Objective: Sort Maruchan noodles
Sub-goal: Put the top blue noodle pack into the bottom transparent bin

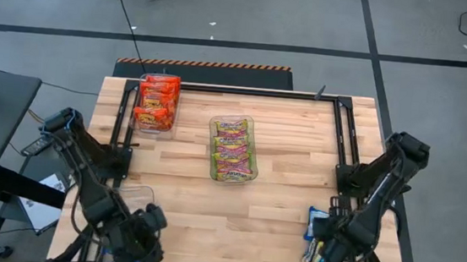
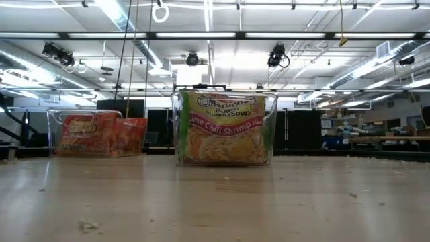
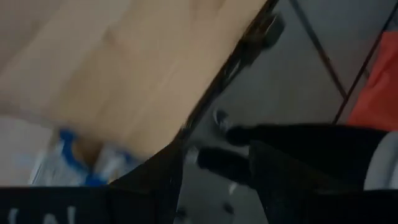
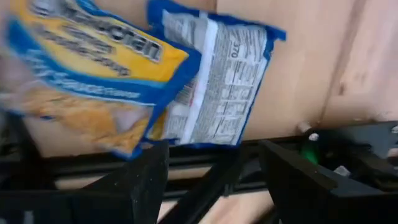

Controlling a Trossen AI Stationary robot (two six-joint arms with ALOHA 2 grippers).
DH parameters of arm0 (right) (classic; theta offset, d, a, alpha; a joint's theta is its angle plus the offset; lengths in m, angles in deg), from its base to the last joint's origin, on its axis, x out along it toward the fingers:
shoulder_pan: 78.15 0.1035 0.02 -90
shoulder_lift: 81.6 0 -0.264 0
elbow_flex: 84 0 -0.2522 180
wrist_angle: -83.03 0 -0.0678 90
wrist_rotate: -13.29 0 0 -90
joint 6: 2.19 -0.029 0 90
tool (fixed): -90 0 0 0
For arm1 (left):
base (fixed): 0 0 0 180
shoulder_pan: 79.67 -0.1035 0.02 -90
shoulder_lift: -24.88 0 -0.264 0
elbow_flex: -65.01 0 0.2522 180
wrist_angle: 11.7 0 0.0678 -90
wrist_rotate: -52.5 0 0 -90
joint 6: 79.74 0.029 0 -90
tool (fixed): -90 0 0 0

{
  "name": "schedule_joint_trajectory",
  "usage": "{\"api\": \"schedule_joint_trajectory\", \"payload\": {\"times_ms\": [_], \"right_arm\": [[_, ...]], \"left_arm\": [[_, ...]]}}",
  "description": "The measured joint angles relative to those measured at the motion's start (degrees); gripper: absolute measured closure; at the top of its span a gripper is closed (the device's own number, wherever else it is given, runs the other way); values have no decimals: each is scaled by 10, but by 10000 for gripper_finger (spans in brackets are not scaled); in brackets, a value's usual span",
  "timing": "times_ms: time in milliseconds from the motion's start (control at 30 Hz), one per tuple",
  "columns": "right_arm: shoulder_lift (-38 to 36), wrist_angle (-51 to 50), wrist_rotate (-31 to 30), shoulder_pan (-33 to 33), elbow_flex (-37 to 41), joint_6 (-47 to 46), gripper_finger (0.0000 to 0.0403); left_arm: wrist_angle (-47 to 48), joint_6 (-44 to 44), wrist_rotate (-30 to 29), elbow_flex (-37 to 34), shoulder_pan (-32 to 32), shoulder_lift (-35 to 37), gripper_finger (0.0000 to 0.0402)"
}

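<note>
Right claw (image 4: 214, 165), fingers apart and empty, hovers beside blue noodle packets (image 4: 211, 74).

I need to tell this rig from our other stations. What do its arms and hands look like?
Both arms are dark, near-black, built of jointed segments. The left arm and the right arm look alike, each ending in a bulky dark wrist. In the right wrist view the right hand has two flat, matte black fingers. No coloured markings show on them.

both arms fold low at the table's near edge, left gripper (image 1: 143, 242) at the left corner, right gripper (image 1: 325, 249) at the right, fingers apart.
</note>
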Motion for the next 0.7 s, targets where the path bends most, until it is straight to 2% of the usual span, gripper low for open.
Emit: {"api": "schedule_joint_trajectory", "payload": {"times_ms": [200, 367, 500, 700], "right_arm": [[0, 110, 19, -41, 88, -6, 151], [0, 172, 11, -61, 118, -16, 170], [0, 167, -16, -51, 146, -19, 188], [0, 183, -12, -53, 184, 8, 202]], "left_arm": [[-31, 81, -46, 0, -45, -1, 214], [-137, 217, -109, 0, -84, 1, 214], [-199, 314, -110, 0, -102, 3, 214], [-194, 391, -114, 0, -112, 68, 214]]}}
